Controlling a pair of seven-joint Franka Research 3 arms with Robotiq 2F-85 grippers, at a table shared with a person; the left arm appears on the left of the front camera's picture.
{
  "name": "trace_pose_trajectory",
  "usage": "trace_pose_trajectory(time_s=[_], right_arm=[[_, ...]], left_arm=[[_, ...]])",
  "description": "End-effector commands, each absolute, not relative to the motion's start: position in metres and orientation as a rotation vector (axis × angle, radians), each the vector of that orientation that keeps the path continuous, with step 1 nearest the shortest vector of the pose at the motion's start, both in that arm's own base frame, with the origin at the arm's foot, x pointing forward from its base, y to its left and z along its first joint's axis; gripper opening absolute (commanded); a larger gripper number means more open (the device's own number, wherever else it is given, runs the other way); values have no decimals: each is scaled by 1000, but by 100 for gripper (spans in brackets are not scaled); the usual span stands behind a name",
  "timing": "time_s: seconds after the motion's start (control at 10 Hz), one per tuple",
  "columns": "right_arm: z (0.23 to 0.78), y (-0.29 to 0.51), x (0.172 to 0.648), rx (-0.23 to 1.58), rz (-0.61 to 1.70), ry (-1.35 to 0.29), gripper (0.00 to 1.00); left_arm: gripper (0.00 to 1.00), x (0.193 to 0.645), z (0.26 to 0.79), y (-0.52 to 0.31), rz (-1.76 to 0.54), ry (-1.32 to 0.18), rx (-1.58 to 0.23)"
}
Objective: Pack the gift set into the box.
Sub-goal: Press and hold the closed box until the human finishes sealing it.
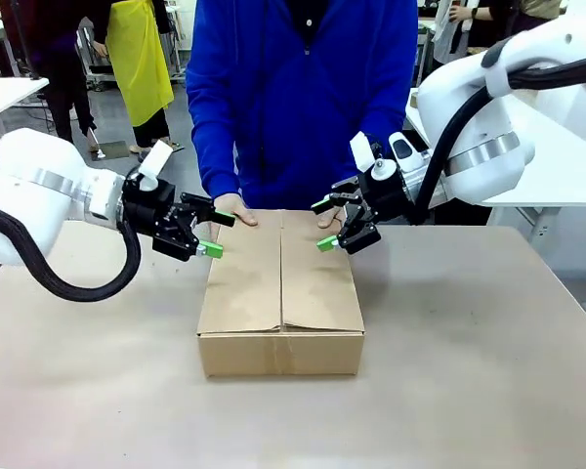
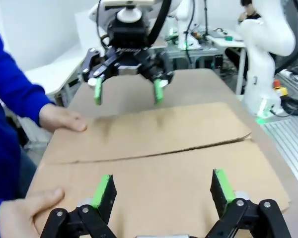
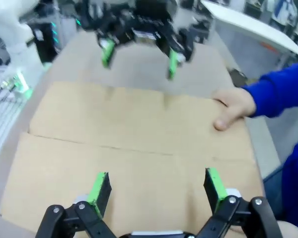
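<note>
So the box [image 1: 280,293] is sitting in the middle of the worktop [image 1: 469,371], brown cardboard, with both top flaps folded down and meeting at a seam [image 1: 281,274] that runs away from the robot. With it shut like that, my guess is the gift set is already inside and we're at the closing-up step.

Past the near edge, the left tool [image 1: 218,234] hangs just off the box's left side near the far corner, fingers spread wide and holding nothing. The right tool [image 1: 323,225] mirrors it on the other side, also wide open and empty, right above the far right corner.

Behind those, the person in the blue top has one hand [image 1: 236,208] flat on the far end of the left flap and the other hand [image 1: 330,217] on the right flap.

Next move probably calls for pressing the flaps flat or just backing the arms off, careful of those hands.
</note>
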State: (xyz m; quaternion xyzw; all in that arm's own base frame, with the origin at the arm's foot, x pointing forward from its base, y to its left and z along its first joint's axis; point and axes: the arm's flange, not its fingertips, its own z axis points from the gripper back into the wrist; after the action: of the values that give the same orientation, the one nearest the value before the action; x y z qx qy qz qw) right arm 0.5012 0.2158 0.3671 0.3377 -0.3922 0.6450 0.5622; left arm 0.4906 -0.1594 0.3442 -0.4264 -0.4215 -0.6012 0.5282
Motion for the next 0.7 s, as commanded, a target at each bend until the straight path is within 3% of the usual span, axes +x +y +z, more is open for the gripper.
trace_pose_trajectory(time_s=[0.0, 0.1, 0.6], right_arm=[[356, 214, 511, 904, 1502, -873, 100], [350, 215, 514, 929, 1500, -839, 100], [327, 218, 527, 860, 1461, -700, 100]], left_arm=[[100, 486, 333, -175, -1365, -1071, -898], [100, 487, 327, -181, -1347, -1097, -861], [100, 485, 313, -189, -1508, -953, -840]])
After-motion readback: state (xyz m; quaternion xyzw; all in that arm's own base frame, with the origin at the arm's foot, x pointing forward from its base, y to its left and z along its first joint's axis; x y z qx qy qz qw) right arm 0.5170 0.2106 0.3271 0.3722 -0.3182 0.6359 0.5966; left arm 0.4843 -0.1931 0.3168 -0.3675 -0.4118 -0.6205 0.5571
